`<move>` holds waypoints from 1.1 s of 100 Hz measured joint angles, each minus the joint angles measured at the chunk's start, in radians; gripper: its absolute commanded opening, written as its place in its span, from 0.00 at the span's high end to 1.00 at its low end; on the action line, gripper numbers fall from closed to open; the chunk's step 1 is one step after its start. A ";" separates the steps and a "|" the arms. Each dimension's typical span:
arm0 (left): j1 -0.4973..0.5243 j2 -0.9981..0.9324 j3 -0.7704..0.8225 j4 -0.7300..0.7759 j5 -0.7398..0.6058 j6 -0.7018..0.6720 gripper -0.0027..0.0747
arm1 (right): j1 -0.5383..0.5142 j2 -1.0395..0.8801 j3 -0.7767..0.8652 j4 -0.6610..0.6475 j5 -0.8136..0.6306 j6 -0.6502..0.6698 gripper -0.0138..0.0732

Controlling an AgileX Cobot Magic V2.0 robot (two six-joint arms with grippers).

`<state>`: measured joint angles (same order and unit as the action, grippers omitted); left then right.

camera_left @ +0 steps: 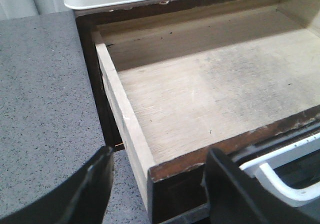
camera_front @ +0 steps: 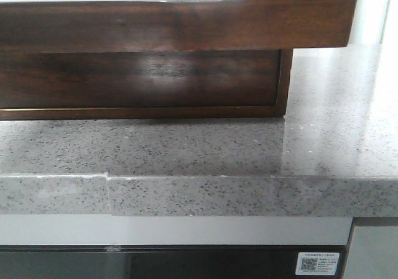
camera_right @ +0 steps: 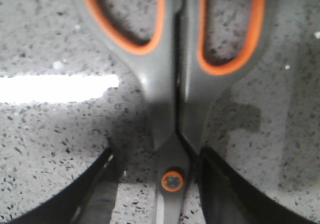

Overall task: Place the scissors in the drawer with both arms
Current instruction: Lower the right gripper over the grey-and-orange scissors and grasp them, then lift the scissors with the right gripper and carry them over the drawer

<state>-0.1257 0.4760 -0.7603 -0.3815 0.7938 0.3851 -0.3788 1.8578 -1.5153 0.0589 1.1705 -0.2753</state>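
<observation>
**Risk assessment: drawer open, scissors not yet lifted**

Left wrist view: the drawer stands pulled out, its pale bare floor filling the centre and right of the frame, nothing lying in it. The left gripper sits at the lower edge with jaws wide apart, straddling the drawer's near corner and gripping nothing. Judged risk: the drawer is unrestrained, so a knock from either arm could push it back.

Front view: the drawer's dark glossy front and the speckled stone countertop show; neither arm is in frame.

Right wrist view: the scissors, grey with orange-lined loops, lie closed on the countertop, handles toward the top of the frame. The right gripper brackets the pivot screw, jaws wide apart; contact cannot be confirmed through blur. Judged risk: a grip this near the pivot leaves the handles heavy, so the scissors may swing, slip, or strike the drawer wall.
</observation>
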 measured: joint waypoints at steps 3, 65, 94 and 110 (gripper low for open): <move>0.000 0.000 0.000 0.000 0.000 0.000 0.46 | 0.000 0.002 -0.002 0.000 0.005 -0.002 0.49; 0.000 0.000 0.000 0.000 -0.002 0.000 0.46 | 0.000 0.002 -0.011 0.002 0.039 -0.029 0.84; 0.000 0.000 0.000 0.000 -0.002 0.000 0.46 | 0.021 -0.164 -0.055 0.004 0.054 -0.031 0.84; 0.000 0.000 0.000 0.000 -0.001 0.000 0.46 | 0.083 -0.296 -0.133 0.004 0.070 -0.037 0.84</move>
<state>-0.1257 0.4760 -0.7603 -0.3815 0.7932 0.3851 -0.2955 1.5618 -1.6485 0.0628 1.2404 -0.3122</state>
